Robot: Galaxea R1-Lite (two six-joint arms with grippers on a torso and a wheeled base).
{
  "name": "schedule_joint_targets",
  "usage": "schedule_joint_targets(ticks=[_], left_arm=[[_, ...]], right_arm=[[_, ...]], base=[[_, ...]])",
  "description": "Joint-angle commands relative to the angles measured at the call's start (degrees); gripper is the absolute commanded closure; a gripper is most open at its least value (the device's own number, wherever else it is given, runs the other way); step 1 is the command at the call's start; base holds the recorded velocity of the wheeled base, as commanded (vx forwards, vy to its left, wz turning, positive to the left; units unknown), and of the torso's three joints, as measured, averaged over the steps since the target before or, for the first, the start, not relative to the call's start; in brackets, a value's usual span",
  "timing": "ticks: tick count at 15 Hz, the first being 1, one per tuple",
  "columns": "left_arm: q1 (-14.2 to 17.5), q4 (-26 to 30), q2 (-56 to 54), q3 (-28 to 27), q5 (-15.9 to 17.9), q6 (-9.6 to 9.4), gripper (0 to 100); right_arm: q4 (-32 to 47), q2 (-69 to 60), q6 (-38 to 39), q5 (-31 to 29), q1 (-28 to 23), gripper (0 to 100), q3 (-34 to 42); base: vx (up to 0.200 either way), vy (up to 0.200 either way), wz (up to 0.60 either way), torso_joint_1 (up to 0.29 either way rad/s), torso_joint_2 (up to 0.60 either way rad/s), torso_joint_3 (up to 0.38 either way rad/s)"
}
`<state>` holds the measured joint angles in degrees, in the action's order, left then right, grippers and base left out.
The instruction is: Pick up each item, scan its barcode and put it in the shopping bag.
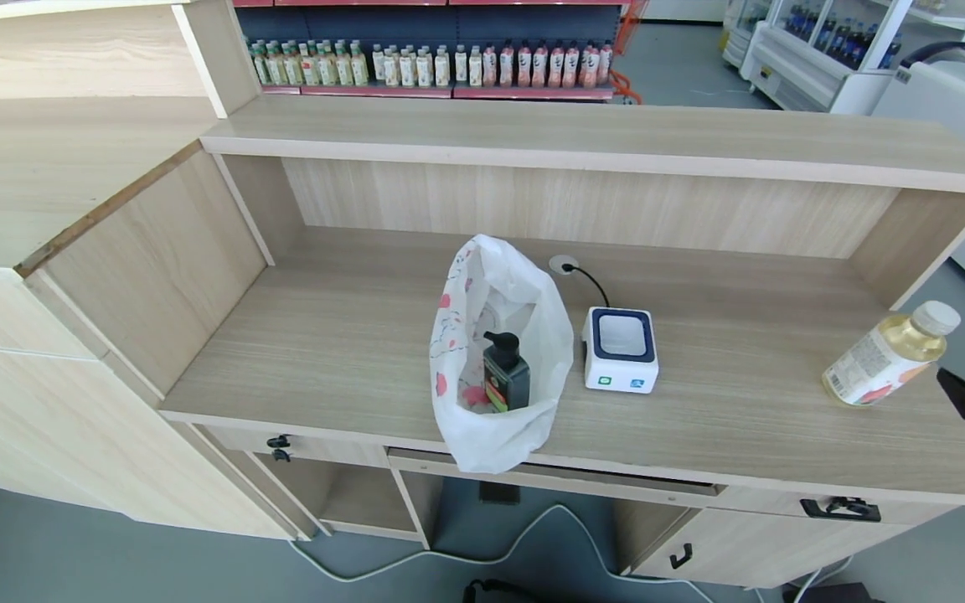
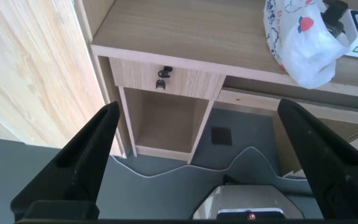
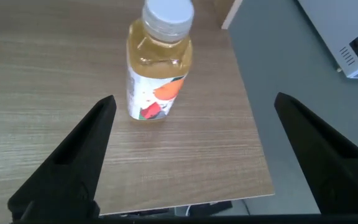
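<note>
Counter (image 1: 348, 352) of pale wood carries everything we see of the task; the shopping bag (image 1: 533, 335), white with red prints, stands open near its front edge, about midway along, and inside it we see a black pump bottle (image 1: 506, 373) standing upright; just beside the bag, on the robot's right, sits the small white scanner (image 1: 620, 349) with its dark-framed window facing up, a black cable (image 1: 590, 281) running from it to a round hole in the counter behind; well apart from both, near the counter's right end, a clear bottle of yellow drink (image 1: 889, 356) with a white cap stands on its base; the right gripper (image 3: 191, 168) hangs close to that bottle with its fingers spread wide and nothing between them, the bottle ahead of the fingertips and not touched; the left gripper (image 2: 207, 162) is low, in front of the counter's left part over the grey floor, its fingers likewise wide apart and bare; beyond it we make out a drawer with a key (image 2: 161, 76) and an open compartment beneath.
</note>
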<state>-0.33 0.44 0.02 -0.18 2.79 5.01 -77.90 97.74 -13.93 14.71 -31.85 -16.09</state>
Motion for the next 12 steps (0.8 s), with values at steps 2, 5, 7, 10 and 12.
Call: schedule_joint_targets(ticks=[2, 5, 7, 10, 12], left_arm=[[-0.02, 0.0, -0.02, 0.01, 0.02, 0.53, 0], [-0.02, 0.0, -0.02, 0.01, 0.02, 0.53, 0], [-0.02, 0.0, -0.02, 0.01, 0.02, 0.53, 0], [-0.02, 0.0, -0.02, 0.01, 0.02, 0.53, 0], [-0.02, 0.0, -0.02, 0.01, 0.02, 0.53, 0]], right_arm=[[-3.66, 4.38, 0.14, 0.14, -0.58, 0, 3.44], [-3.84, 3.33, -0.04, 0.05, -0.14, 0, 8.53], [-3.84, 3.51, 0.31, 0.32, -0.05, 0, 8.8], [-4.98, 7.55, 2.68, 1.55, 3.38, 0, 6.86], [-12.1, 14.84, 3.21, 1.55, 5.05, 0, 5.02]], base=[[0.0, -0.1, 0.0, 0.004, 0.0, 0.001], [0.0, 0.0, 0.0, 0.0, 0.0, 0.0], [0.0, 0.0, 0.0, 0.0, 0.0, 0.0], [0.0, 0.0, 0.0, 0.0, 0.0, 0.0], [0.0, 0.0, 0.0, 0.0, 0.0, 0.0]])
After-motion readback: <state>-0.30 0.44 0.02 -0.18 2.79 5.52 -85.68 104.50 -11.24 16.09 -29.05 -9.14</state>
